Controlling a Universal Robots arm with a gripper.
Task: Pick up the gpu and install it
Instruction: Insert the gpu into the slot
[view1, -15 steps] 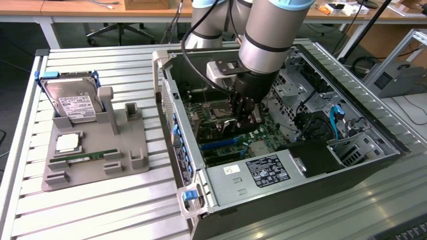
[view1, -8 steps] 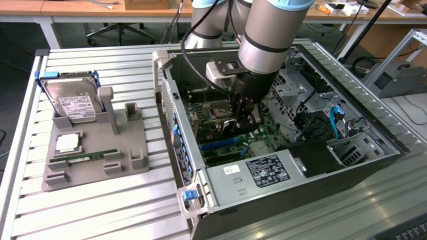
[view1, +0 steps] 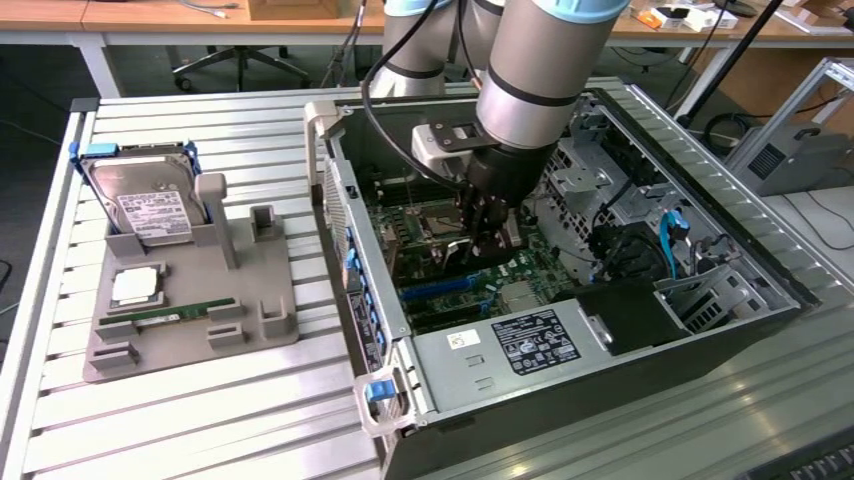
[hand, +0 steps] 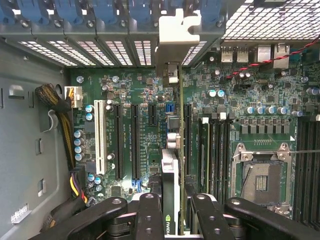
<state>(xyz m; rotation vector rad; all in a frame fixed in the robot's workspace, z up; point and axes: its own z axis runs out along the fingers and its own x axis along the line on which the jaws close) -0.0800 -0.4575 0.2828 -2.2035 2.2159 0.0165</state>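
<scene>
My gripper (view1: 486, 238) is down inside the open computer case (view1: 441, 375), over the green motherboard (view1: 514, 270). It is shut on the gpu (view1: 489, 252), a thin black card held on edge. In the wrist view the gpu (hand: 170, 172) runs edge-on away from the fingers (hand: 149, 215). Its silver end bracket (hand: 177, 27) reaches the row of rear slot openings. The card stands over the motherboard (hand: 125, 95), beside two long black expansion slots (hand: 135, 140) and a white one (hand: 98, 135). I cannot tell whether its lower edge sits in a slot.
A grey holder tray (view1: 247, 330) lies on the slatted table at the exterior view's left. It carries a silver hard drive (view1: 150, 208), a square chip (view1: 138, 285) and a green memory stick (view1: 174, 315). Cable bundles (hand: 60, 112), memory slots (hand: 215, 150) and the CPU socket (hand: 261, 175) flank the card.
</scene>
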